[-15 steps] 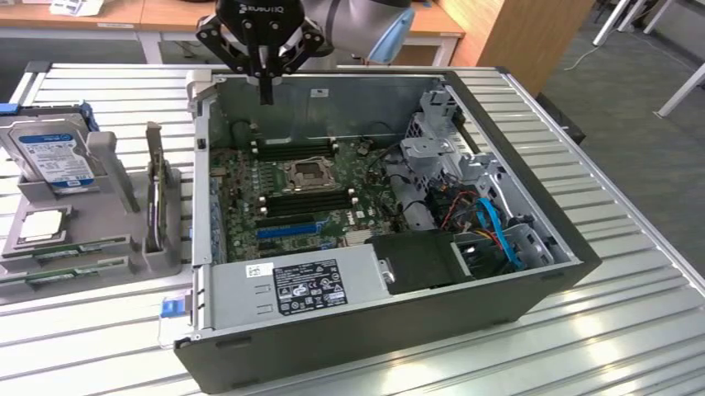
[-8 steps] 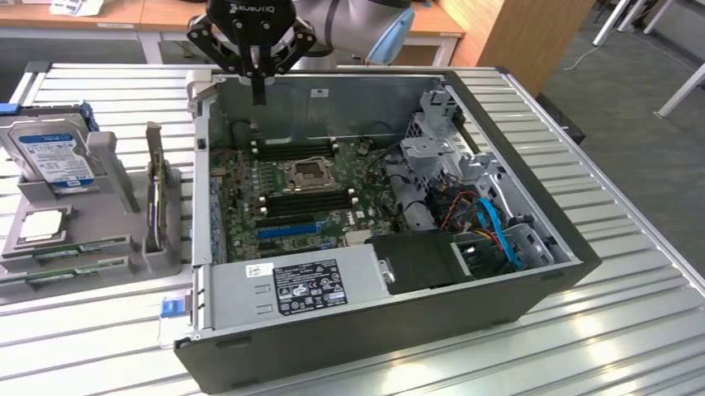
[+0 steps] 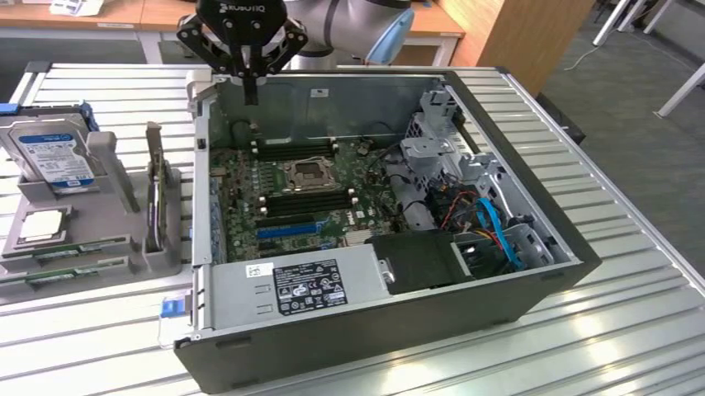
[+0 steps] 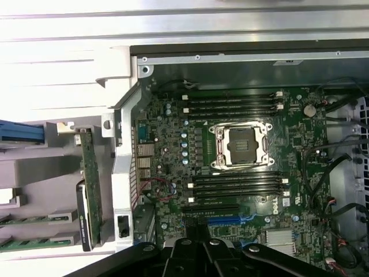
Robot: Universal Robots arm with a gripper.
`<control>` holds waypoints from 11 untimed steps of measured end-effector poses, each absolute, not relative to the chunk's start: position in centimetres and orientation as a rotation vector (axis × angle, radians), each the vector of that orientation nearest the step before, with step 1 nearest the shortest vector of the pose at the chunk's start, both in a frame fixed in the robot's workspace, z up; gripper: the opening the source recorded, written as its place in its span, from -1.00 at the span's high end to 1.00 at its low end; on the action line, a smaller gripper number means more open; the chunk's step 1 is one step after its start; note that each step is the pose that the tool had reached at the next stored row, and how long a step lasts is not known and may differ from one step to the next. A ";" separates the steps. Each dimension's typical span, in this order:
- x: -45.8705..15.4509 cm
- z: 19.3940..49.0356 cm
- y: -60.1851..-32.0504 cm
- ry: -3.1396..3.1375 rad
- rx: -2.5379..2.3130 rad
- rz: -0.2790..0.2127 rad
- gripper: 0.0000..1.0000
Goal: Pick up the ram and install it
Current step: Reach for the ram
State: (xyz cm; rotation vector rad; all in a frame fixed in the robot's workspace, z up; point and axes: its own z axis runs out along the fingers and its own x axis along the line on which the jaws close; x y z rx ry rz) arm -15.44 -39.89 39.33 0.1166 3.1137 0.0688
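Note:
Two ram sticks (image 3: 75, 248) (image 4: 33, 219), thin green boards, lie side by side in the grey holder (image 3: 111, 256) at the exterior view's left, outside the case. My gripper (image 3: 251, 89) hangs high over the open computer case (image 3: 529, 206), well away from the sticks. Its black fingers are pressed together with nothing between them. The motherboard (image 4: 167, 150) lies below, with empty black memory slots (image 4: 236, 187) on both sides of the CPU socket (image 4: 241, 144).
A dark expansion card (image 3: 155, 194) stands upright in the holder beside the case wall. A hard drive (image 3: 49, 153) and a CPU (image 3: 42, 224) sit farther to the exterior view's left. The power supply (image 3: 297, 285), drive cage (image 3: 435, 157) and cables (image 3: 484, 223) crowd the case.

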 end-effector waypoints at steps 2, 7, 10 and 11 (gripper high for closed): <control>-15.6 39.3 -39.9 3.114 0.117 0.069 0.80; -16.1 39.3 -39.9 3.114 0.117 0.069 0.80; -16.4 39.3 -39.9 3.114 0.117 0.069 0.80; -16.5 39.3 -39.9 3.114 0.117 0.069 0.80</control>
